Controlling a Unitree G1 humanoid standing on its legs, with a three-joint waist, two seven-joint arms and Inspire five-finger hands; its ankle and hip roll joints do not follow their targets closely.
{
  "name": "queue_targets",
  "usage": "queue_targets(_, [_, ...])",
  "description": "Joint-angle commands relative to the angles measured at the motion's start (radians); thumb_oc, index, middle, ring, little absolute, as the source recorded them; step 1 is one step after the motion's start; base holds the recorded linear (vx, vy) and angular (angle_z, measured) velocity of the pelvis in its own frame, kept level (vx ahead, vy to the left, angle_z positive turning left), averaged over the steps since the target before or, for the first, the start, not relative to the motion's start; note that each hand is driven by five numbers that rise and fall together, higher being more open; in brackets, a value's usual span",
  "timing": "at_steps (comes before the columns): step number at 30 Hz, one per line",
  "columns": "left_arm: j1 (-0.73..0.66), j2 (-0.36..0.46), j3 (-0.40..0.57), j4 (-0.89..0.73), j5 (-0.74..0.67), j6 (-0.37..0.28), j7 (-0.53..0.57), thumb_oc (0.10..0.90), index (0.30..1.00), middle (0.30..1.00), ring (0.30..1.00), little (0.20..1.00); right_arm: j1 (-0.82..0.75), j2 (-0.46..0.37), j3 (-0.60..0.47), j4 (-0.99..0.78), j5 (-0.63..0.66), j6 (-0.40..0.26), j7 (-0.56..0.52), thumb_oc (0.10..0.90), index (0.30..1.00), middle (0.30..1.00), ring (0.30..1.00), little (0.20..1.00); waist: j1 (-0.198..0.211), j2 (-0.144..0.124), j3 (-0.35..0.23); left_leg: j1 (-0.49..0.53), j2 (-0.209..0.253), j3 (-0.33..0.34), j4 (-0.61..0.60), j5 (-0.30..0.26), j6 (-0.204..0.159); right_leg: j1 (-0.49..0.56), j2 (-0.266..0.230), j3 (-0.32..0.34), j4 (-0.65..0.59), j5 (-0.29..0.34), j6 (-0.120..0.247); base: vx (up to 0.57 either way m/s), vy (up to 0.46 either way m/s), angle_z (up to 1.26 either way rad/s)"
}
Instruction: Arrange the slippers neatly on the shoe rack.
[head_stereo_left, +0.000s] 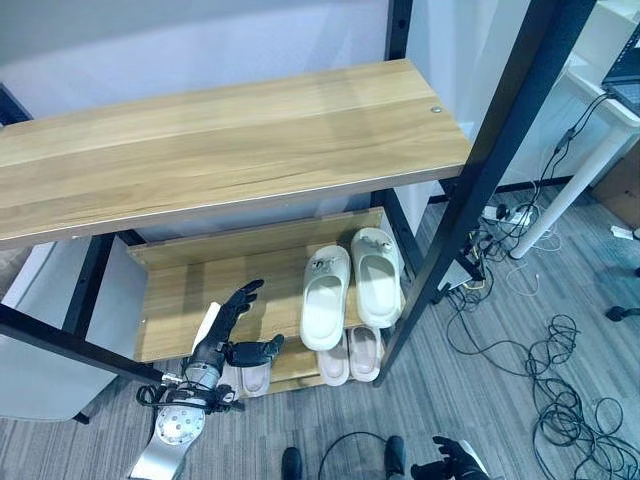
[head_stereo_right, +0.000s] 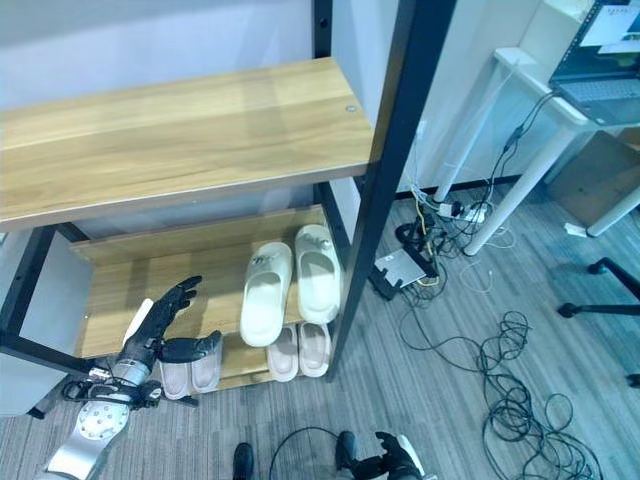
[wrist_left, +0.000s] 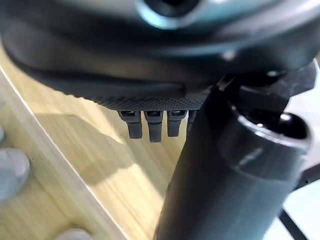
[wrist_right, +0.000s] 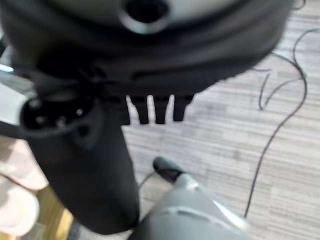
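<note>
A pair of white slippers (head_stereo_left: 325, 297) (head_stereo_left: 377, 275) lies side by side, toes pointing inward, on the right part of the rack's middle shelf (head_stereo_left: 190, 295). On the lower shelf, a pink pair (head_stereo_left: 351, 354) sits under them and another pink pair (head_stereo_right: 192, 368) lies further left. My left hand (head_stereo_left: 225, 332) hovers open at the front left of the middle shelf, its fingers (wrist_left: 150, 127) stretched over the bare wood, holding nothing. A white piece (head_stereo_left: 207, 325) behind it is unclear. My right hand (head_stereo_left: 452, 463) hangs low over the floor, fingers (wrist_right: 152, 111) straight.
The wide wooden top shelf (head_stereo_left: 230, 140) overhangs the lower shelves. A black rack post (head_stereo_left: 480, 190) stands at the front right. Loose cables (head_stereo_left: 560, 370), a power strip (head_stereo_left: 505, 213) and a white table leg (head_stereo_left: 570, 190) occupy the grey floor to the right.
</note>
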Motion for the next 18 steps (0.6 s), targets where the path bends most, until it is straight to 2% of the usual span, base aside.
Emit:
queue_targets(1, [-0.100,0.051,-0.009,-0.115,0.095,-0.094,0.079,0.800,0.900,0.900,0.900,0.900,-0.014,-0.020,0.021,-0.016,-0.002,-0.015,-0.038,0.800,0.900,0.900,0.900,0.900,0.003,0.003,0.012,-0.045,-0.063,-0.008,0.006,-0.051,0.043,0.074,0.022,-0.021,0.015,-0.199,0.027,-0.02,-0.047,0.09])
queue_targets(8, [-0.122,0.017,-0.075,-0.053,0.191,-0.074,0.129,0.800,0.900,0.900,0.900,0.900,-0.024,-0.026,0.040,-0.028,-0.017,-0.018,-0.058,0.800,0.900,0.900,0.900,0.900,0.004,-0.001,0.017,-0.028,-0.061,-0.016,0.006,-0.054,0.042,0.095,0.025,-0.031,0.015,-0.206,0.022,-0.01,-0.041,0.09])
queue_targets(13, [-0.140,-0.033,-0.124,-0.018,0.170,-0.062,0.150,0.800,0.900,0.900,0.900,0.900,-0.022,-0.017,0.056,-0.029,-0.020,-0.018,-0.076,0.800,0.900,0.900,0.900,0.900,-0.006,-0.007,0.012,-0.018,-0.058,-0.017,0.006,-0.054,0.044,0.105,0.030,-0.036,0.015,-0.210,0.019,0.01,-0.038,0.02])
queue_targets(16, [-0.151,-0.033,-0.141,-0.017,0.166,-0.059,0.139,0.800,0.900,0.900,0.900,0.900,-0.020,-0.018,0.060,-0.035,-0.015,-0.020,-0.077,0.800,0.900,0.900,0.900,0.900,-0.009,-0.009,0.010,-0.016,-0.056,-0.015,0.006,-0.056,0.044,0.105,0.032,-0.034,0.015,-0.211,0.019,0.00,-0.025,0.01])
queue_targets(18, [-0.152,-0.065,-0.138,-0.031,0.067,-0.060,0.133,0.800,0.900,0.900,0.900,0.900,-0.013,-0.014,0.063,-0.043,-0.008,-0.019,-0.080,0.800,0.900,0.900,0.900,0.900,-0.014,-0.012,0.008,-0.015,-0.055,-0.016,0.006,-0.054,0.044,0.106,0.035,-0.032,0.015,-0.211,0.016,0.01,-0.020,0.00])
